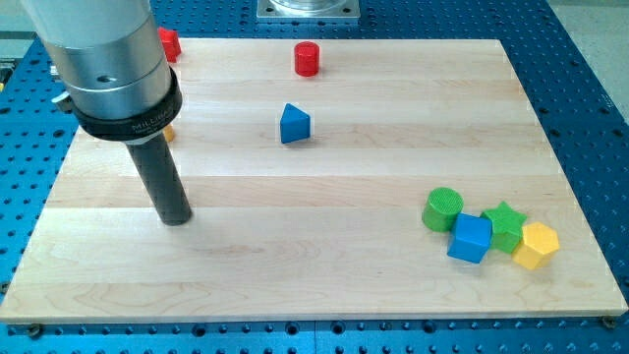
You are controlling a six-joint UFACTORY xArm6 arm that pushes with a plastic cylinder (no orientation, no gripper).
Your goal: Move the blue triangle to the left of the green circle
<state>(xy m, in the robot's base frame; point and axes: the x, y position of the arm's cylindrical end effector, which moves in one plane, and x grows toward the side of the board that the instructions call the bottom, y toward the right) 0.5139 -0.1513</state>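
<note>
The blue triangle lies on the wooden board above the middle, toward the view's top. The green circle sits at the view's right, touching a blue cube. My tip rests on the board at the view's left, well to the left of and below the blue triangle, far from the green circle. It touches no block.
A green star and a yellow block cluster with the blue cube at the lower right. A red cylinder stands near the top edge. Another red block and an orange block peek from behind the arm.
</note>
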